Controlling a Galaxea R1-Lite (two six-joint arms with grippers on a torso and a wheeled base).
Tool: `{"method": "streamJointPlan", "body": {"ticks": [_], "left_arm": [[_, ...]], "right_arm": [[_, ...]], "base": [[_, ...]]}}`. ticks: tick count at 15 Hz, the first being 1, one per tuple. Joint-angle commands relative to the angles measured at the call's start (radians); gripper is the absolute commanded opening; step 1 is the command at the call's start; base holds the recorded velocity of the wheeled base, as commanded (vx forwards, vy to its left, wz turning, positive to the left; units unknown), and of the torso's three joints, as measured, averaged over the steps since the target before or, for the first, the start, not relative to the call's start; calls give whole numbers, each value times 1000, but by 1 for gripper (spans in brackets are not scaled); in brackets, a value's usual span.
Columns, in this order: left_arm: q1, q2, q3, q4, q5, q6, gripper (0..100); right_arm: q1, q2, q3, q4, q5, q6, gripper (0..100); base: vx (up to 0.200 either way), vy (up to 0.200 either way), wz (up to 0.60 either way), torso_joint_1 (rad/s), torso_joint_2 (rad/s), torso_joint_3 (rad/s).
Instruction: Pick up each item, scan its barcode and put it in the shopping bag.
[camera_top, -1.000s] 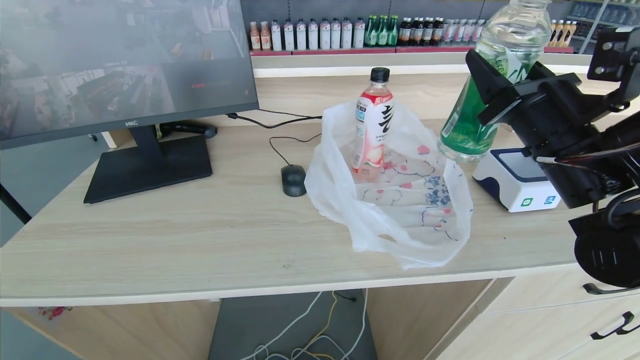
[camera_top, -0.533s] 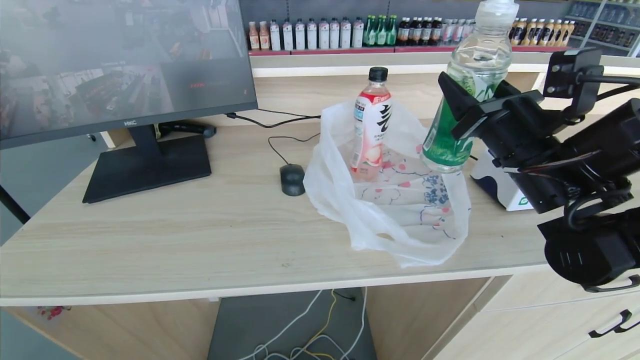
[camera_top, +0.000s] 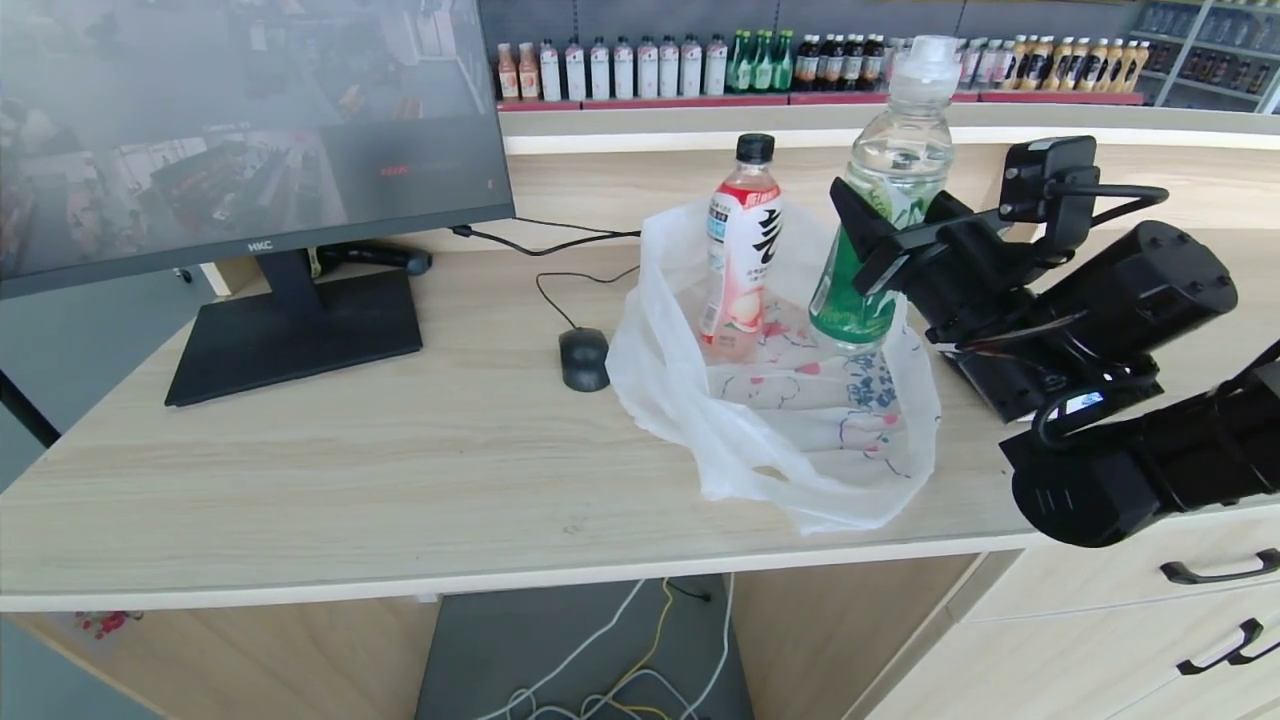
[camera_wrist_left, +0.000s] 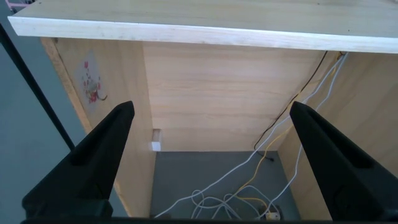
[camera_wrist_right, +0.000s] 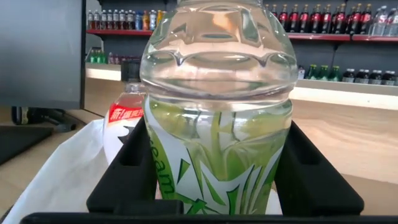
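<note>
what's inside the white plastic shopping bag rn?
A pink-labelled bottle with black cap stands upright inside the white plastic shopping bag. The right claw holds a green-labelled clear water bottle at its mouth. Near floor hidden by folds.

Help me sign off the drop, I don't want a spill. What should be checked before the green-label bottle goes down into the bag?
1. Grip: right gripper shut on green-label bottle, bottle upright: ok.
2. Position: bottle's base seems over the shopping bag's open mouth: ok.
3. Clearance: pink bottle stands in the bag, apart from the held one: ok.
4. Barcode scanned: cannot tell.
5. Left gripper open, below the counter edge, out of the way: ok.
</note>
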Motion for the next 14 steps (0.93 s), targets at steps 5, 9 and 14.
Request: {"method": "streamJointPlan", "body": {"ticks": [5, 9, 14], "left_arm": [[0, 0, 0, 0, 1, 0, 100], [0, 0, 0, 0, 1, 0, 100], [0, 0, 0, 0, 1, 0, 100]], "right_arm": [[-22, 62, -52, 0, 2, 2, 0], [-22, 87, -76, 0, 2, 3, 0], [-25, 142, -101, 0, 2, 5, 0]], "base": [[0, 0, 0, 0, 0, 0], [0, 0, 0, 0, 0, 0], [0, 0, 0, 0, 0, 0]]}}
